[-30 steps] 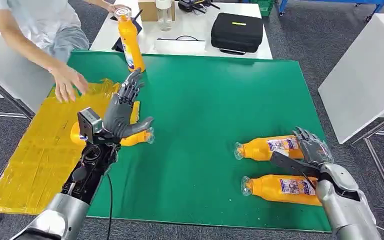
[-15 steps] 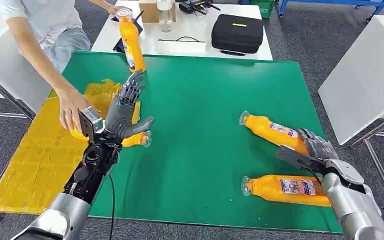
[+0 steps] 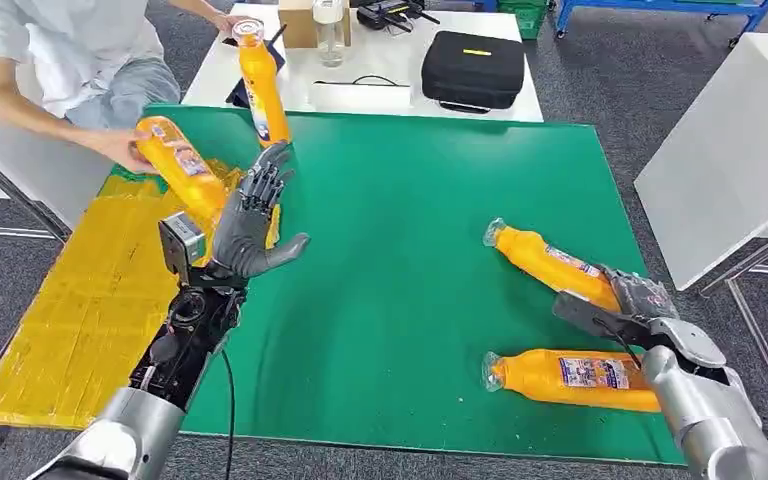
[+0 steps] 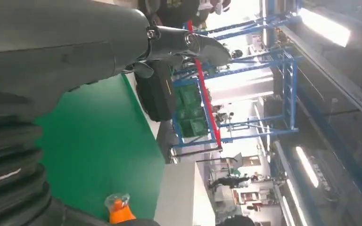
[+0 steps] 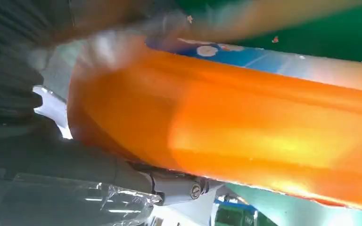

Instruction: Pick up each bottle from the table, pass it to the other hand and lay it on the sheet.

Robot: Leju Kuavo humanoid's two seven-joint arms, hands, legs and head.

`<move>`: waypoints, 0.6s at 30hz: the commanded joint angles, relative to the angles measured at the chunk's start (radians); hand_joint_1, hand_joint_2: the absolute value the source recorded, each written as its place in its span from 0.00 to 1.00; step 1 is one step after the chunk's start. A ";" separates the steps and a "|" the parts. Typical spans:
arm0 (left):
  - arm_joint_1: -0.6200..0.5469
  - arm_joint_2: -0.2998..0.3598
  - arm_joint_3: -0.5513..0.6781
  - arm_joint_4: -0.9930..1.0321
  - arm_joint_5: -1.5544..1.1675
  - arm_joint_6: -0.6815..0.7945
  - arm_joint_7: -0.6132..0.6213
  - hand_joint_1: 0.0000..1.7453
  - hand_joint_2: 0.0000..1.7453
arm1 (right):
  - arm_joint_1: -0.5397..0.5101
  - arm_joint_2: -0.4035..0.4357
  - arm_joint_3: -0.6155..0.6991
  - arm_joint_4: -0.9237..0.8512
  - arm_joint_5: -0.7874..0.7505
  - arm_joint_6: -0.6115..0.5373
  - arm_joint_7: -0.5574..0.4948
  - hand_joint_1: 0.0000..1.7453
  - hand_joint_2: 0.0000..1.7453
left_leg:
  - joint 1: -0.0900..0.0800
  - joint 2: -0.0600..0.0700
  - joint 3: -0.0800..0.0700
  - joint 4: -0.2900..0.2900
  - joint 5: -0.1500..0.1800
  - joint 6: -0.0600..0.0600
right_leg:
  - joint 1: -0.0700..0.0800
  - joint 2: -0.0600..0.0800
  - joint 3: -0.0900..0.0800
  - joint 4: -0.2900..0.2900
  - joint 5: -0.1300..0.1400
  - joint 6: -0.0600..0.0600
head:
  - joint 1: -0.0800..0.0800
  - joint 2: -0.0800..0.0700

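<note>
Head view: right hand [image 3: 632, 298] grips 1 orange bottle [image 3: 545, 260] at 3 o'clock on the green mat [image 3: 410, 220]; left hand [image 3: 250, 222] spread, holding nothing. Right wrist view: the bottle [image 5: 245, 127], orange with a blue label, sits in the grasp.

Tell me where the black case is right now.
In the head view the black case lies on the white table beyond the far edge of the green mat, right of the clear plastic bottle.
</note>
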 commanded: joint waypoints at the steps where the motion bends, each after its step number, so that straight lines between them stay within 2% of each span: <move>1: 0.004 -0.004 0.032 0.021 0.004 0.006 0.017 0.00 1.00 | -0.037 0.087 0.012 0.112 0.024 -0.104 0.056 1.00 1.00 | 0.001 0.003 0.005 0.000 -0.003 -0.002 | 0.001 0.002 0.004 0.000 -0.001 -0.003 | 0.000 0.000; 3: 0.004 -0.004 0.032 0.021 0.004 0.006 0.017 0.00 1.00 | -0.037 0.087 0.012 0.112 0.024 -0.104 0.056 1.00 1.00 | 0.001 0.002 0.004 0.000 -0.002 -0.002 | 0.001 0.001 0.003 0.000 -0.001 -0.002 | 0.000 0.000; 4: 0.004 -0.004 0.032 0.021 0.004 0.006 0.017 0.00 1.00 | -0.037 0.087 0.012 0.112 0.024 -0.104 0.056 1.00 1.00 | 0.001 0.004 0.009 0.002 -0.006 -0.004 | 0.002 0.002 0.007 0.002 -0.004 -0.005 | 0.000 0.000; 5: 0.005 -0.005 0.032 0.019 0.004 0.006 0.018 0.00 1.00 | -0.032 0.089 0.004 0.105 0.023 -0.122 0.062 1.00 1.00 | 0.001 0.002 0.004 0.000 -0.002 -0.002 | 0.001 0.000 0.004 0.000 -0.001 -0.003 | 0.000 0.000; 10: 0.029 -0.008 0.035 -0.010 0.006 0.008 0.028 0.00 1.00 | -0.016 0.138 -0.061 0.042 0.011 -0.227 0.074 1.00 1.00 | 0.001 0.003 0.006 0.000 -0.003 -0.003 | 0.001 0.002 0.004 0.000 -0.002 -0.003 | 0.000 0.000; 14: 0.031 -0.008 0.034 -0.017 0.006 0.008 0.031 0.00 1.00 | -0.011 0.144 -0.062 0.022 0.013 -0.215 0.080 1.00 1.00 | 0.001 0.002 0.002 0.000 -0.002 -0.002 | 0.001 0.001 0.001 0.000 -0.001 -0.002 | 0.000 0.000; 17: 0.029 -0.008 0.035 -0.017 0.006 0.008 0.032 0.00 1.00 | -0.009 0.141 -0.064 0.020 0.014 -0.214 0.080 1.00 1.00 | 0.001 0.002 0.006 0.001 -0.005 -0.003 | 0.001 0.001 0.005 0.002 -0.004 -0.003 | 0.000 0.000; 18: 0.028 -0.009 0.035 -0.017 0.007 0.008 0.036 0.00 1.00 | 0.002 0.155 -0.095 -0.008 -0.022 -0.257 0.056 1.00 1.00 | 0.001 0.002 0.009 0.003 -0.008 -0.004 | 0.002 0.000 0.008 0.003 -0.007 -0.005 | 0.000 0.000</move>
